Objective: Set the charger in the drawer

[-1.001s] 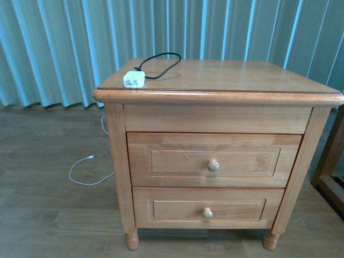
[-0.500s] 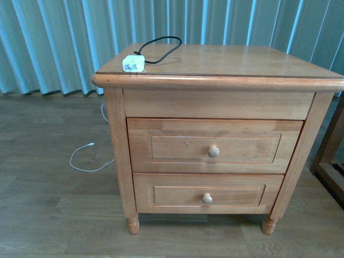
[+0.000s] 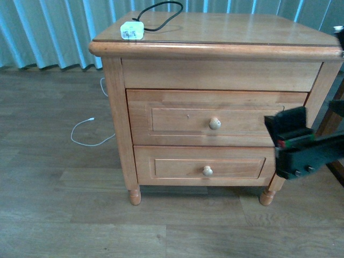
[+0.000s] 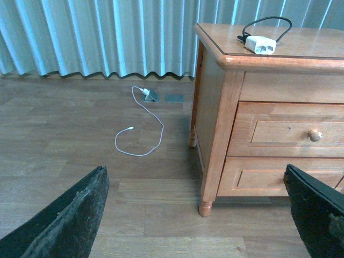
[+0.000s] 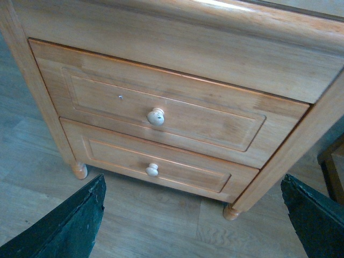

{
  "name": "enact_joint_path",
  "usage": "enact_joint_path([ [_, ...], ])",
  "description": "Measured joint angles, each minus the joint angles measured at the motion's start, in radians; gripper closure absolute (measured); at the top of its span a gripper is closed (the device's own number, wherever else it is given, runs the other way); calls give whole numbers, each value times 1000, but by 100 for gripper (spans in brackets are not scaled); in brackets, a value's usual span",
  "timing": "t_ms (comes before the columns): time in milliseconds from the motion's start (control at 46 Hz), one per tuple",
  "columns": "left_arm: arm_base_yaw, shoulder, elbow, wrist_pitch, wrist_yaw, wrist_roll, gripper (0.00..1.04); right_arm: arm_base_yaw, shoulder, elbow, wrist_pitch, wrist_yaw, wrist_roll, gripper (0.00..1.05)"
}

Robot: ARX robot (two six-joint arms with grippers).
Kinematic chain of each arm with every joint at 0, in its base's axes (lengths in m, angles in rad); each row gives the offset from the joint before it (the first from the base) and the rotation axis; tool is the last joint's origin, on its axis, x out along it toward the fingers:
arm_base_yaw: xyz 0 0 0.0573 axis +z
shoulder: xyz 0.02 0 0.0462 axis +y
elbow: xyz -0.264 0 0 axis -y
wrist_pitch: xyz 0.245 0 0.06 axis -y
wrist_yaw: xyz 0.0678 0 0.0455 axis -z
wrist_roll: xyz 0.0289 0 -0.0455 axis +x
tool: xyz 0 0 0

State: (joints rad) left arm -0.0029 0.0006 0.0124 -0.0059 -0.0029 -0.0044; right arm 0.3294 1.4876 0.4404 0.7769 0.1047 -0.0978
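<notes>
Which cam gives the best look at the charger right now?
Left wrist view: the charger sits whole and unobstructed on the nightstand top. Front view shows it too, near the frame's top edge. Right wrist view misses it.

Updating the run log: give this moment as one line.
charger on nightstand top, ungrasped | drawer shut | right gripper open, facing drawer | left gripper open, empty

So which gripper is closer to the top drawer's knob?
Right. The right gripper is close in front of the drawer, to the right of the knob. The left gripper hangs farther back, off the left corner of the nightstand.
</notes>
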Motion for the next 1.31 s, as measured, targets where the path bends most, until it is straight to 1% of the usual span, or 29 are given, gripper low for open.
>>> enact_joint_path([
  [131,0,0,0,0,0,0,6,25,219,130,87,55,0,8],
  [261,0,0,0,0,0,0,6,34,379,247,102,103,16,8],
  [370,0,0,0,0,0,0,6,39,516,378,55,166,80,8],
  [653,0,0,0,0,0,0,6,63,730,615,-31,214,166,8],
  [914,0,0,0,0,0,0,6,74,829,755,-75,237,197,8],
  [1306,0,0,0,0,0,0,6,80,882,852,-96,258,196,8],
])
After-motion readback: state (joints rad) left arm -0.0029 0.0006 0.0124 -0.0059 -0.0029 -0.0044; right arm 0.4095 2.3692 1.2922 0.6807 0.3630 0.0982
